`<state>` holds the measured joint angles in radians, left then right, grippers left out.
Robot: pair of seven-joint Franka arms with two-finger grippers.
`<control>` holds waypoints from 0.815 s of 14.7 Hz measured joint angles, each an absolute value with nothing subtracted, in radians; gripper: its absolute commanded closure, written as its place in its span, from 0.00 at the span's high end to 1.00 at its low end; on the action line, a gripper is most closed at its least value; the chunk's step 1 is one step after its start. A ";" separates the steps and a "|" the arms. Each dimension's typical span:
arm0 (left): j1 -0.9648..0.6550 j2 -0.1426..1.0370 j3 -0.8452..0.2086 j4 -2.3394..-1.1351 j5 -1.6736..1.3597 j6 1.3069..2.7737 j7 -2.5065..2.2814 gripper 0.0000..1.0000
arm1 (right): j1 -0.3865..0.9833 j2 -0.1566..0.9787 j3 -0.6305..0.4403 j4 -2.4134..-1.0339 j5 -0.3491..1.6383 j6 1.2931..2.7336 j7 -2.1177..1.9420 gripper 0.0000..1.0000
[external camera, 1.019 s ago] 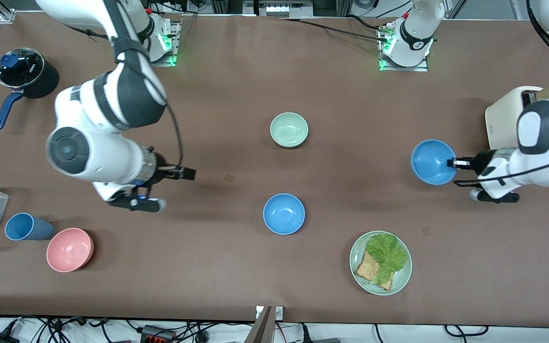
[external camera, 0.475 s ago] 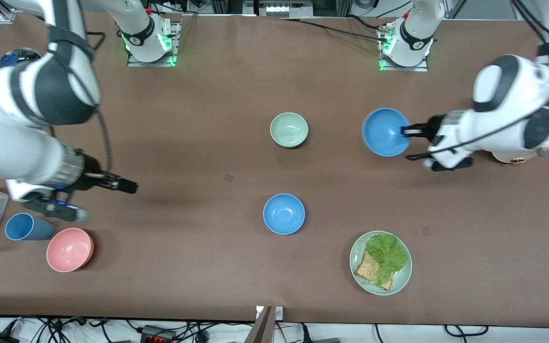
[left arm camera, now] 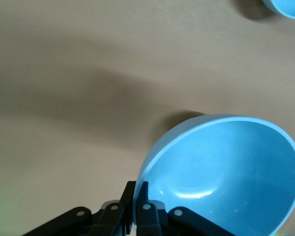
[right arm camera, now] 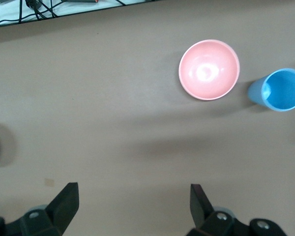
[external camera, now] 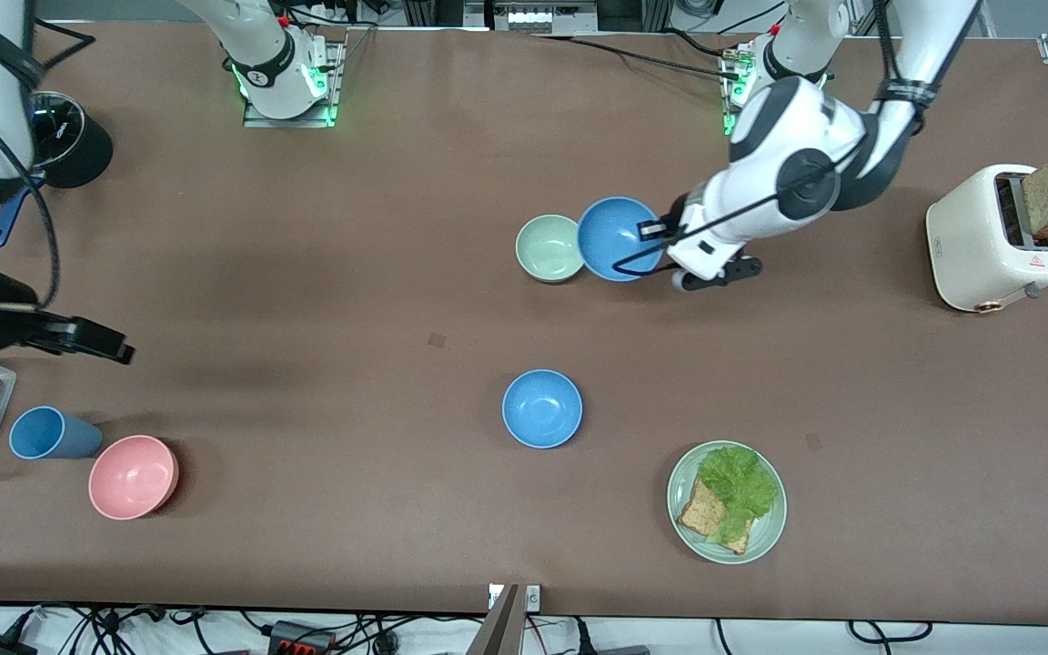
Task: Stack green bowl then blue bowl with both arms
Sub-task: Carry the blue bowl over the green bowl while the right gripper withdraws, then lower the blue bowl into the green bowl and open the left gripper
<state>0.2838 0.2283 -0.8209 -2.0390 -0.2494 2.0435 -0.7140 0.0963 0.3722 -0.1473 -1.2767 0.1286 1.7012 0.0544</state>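
The right arm is cut off at the bench edge by its own end, only its wide-open, empty right end effector (external camera: 119, 350) reaching in over bare bench. The left end effector (external camera: 649, 230) is clamped shut on the rim of a blue bowl (external camera: 617, 238), smooth and bright sky-blue, held in the air with its edge overlapping and hiding part of the green bowl (external camera: 549, 247), pale sage and matte, resting mid-bench toward the base-side edge. A second blue bowl (external camera: 542, 408) sits toward the camera-side edge
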 measured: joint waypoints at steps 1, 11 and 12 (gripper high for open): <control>0.259 0.239 -0.822 -2.053 -0.249 2.081 -0.735 0.01 | 0.053 0.356 -0.110 -1.284 0.114 1.701 0.030 1.00; 0.125 0.378 -0.821 -2.072 -0.145 2.236 -0.843 0.02 | -0.007 0.237 -0.060 -1.413 0.036 1.671 -0.012 1.00; 0.118 0.388 -0.822 -2.072 -0.124 2.240 -0.852 0.03 | -0.007 0.205 -0.060 -1.469 0.025 1.703 -0.013 1.00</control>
<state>0.1175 0.3881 -0.8215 -2.0717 -0.1239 2.2398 -0.8523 -0.0068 0.2050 -0.0595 -1.4688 0.0252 1.7026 -0.0130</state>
